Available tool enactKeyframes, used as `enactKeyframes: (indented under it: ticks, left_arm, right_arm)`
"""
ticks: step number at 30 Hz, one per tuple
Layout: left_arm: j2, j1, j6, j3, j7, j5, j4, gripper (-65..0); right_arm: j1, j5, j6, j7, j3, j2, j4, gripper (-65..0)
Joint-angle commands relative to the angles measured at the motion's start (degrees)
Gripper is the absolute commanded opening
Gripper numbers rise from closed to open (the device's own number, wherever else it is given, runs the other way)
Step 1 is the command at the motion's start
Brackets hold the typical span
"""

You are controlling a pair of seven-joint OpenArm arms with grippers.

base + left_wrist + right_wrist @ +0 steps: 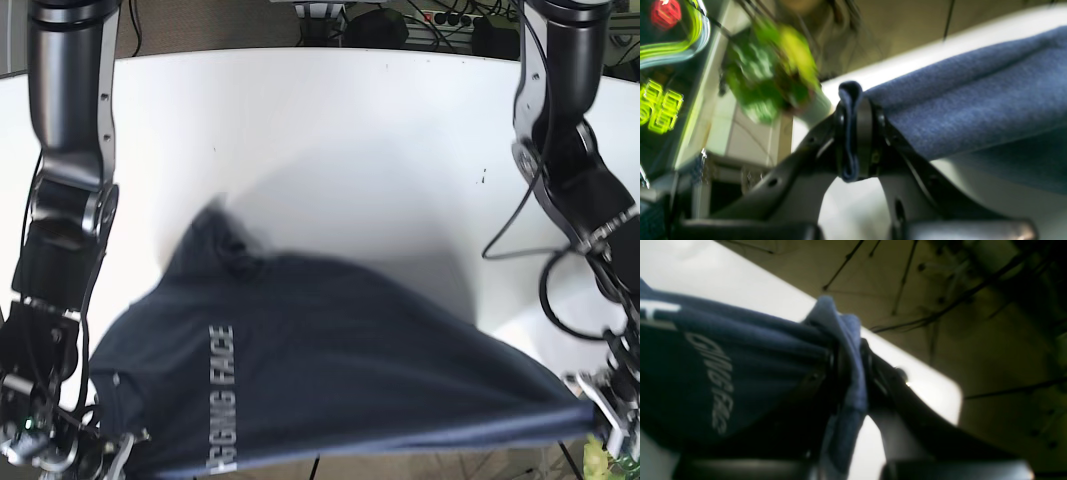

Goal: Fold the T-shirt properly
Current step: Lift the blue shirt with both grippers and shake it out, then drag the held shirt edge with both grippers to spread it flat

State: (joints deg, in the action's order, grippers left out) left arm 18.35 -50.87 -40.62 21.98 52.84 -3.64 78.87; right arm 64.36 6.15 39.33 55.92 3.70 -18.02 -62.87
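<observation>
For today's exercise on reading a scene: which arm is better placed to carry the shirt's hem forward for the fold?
Probably neither alone. The left gripper and the right gripper each pinch a corner of the T-shirt, its hem taut between them at the table's near edge, so both should move together.

White table [330, 140], rounded corners, glossy top. Navy T-shirt [340, 370] with pale lettering, far part swinging above the surface, near hem stretched between right gripper [120, 455] and left gripper [590, 405] at the near edge.
</observation>
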Motion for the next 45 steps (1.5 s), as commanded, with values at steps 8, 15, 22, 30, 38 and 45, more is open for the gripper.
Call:
enactKeyframes:
  ticks: [8, 15, 22, 30, 38, 45]
  left_arm:
    - [4.11, -17.74, 0.62, -3.12, -4.80, 0.25, -10.17, -65.0]
    - [4.11, -14.40, 0.62, -2.77, -4.53, 0.52, -7.09, -65.0]
    - [4.11, -1.57, 0.62, -0.75, -4.44, 0.52, 2.58, -65.0]
    - [3.59, 17.86, 0.62, 3.47, -4.53, 0.61, 12.34, -65.0]
    - [1.12, 34.92, 0.62, 7.08, -4.80, 0.61, 19.02, -65.0]
    - [-1.69, 46.87, 0.62, 12.09, -4.88, 3.77, 23.15, -65.0]
  right_arm:
    - [10.44, 0.84, 0.67, 3.55, -2.78, -2.42, -1.35, -62.9]
    - [10.44, 0.84, 0.67, 11.73, 2.58, -3.39, -10.67, -62.9]
    - [-5.15, 0.84, 0.67, 14.89, 9.35, -3.39, -23.33, -62.9]
    - [-27.92, 6.81, 0.67, 14.80, 19.90, -2.24, -33.44, -62.9]
    - [-46.29, 13.14, 0.67, 14.80, 25.88, -0.13, -41.52, -62.9]
    - [-59.83, 17.54, 0.67, 14.98, 28.69, 2.86, -47.59, -62.9]
